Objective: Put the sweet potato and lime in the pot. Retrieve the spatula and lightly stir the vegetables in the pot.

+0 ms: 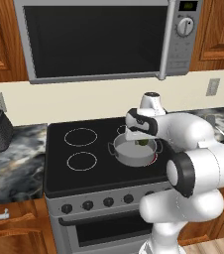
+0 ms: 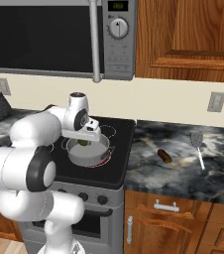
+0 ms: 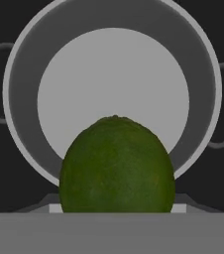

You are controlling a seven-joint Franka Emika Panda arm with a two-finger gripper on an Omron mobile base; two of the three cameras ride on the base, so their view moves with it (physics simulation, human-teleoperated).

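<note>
**Lime held above the pot**

Round, dimpled dark-green lime gripped in the hand, poised over the shallow silver-grey pot on the black stovetop. Oblong brown sweet potato and slotted spatula lying apart on the marbled counter. Fingertips hidden behind the lime.

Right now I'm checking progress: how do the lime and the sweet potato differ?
The lime is round and green; the sweet potato is oblong and brown-orange. The lime hangs in the gripper above the pot; the sweet potato lies on the counter right of the stove. Both are far smaller than the pot.
</note>
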